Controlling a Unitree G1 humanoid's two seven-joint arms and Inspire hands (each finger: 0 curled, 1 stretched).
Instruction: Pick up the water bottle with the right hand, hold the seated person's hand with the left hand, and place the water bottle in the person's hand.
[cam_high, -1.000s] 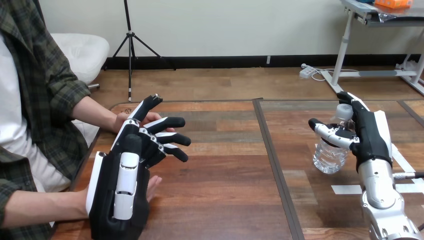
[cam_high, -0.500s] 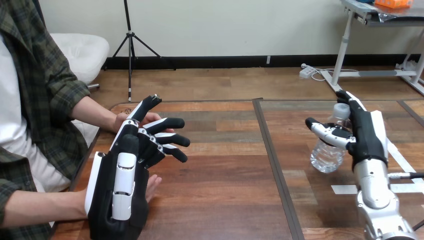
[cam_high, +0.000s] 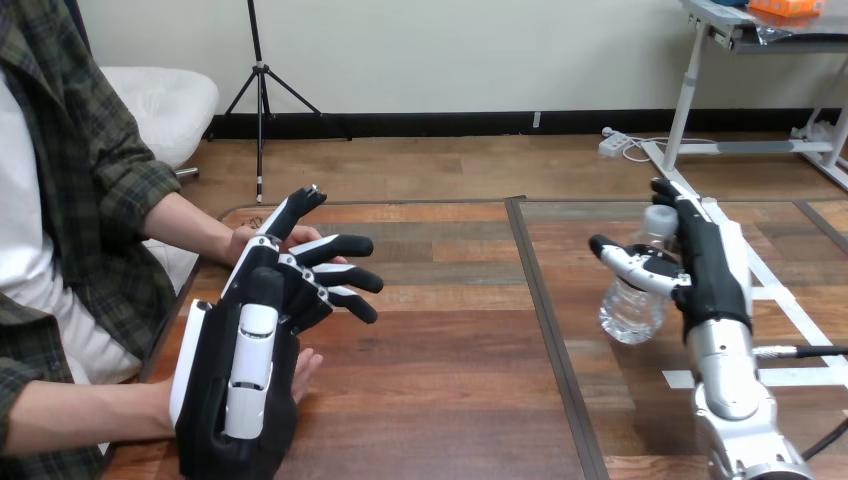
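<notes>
A clear plastic water bottle (cam_high: 630, 305) with a white cap stands upright at the table's right. My right hand (cam_high: 705, 270) is open around it, the thumb across its front and the fingers behind it. At the left my left hand (cam_high: 245, 370) is open, its fingers spread and pointing right. One of the person's hands (cam_high: 243, 238) lies behind those fingers, showing between them and the thumb. The person's other hand (cam_high: 308, 368) pokes out from under my left palm. I cannot tell whether my left hand touches either of them.
The wooden table (cam_high: 450, 400) has a dark seam (cam_high: 545, 300) running front to back down its middle. White tape strips (cam_high: 690, 378) lie on the right half beside my right forearm. The person's forearms come in from the left edge.
My right hand has pushed the bottle leftward toward the table's middle. My left hand and the person's hands have barely moved.
</notes>
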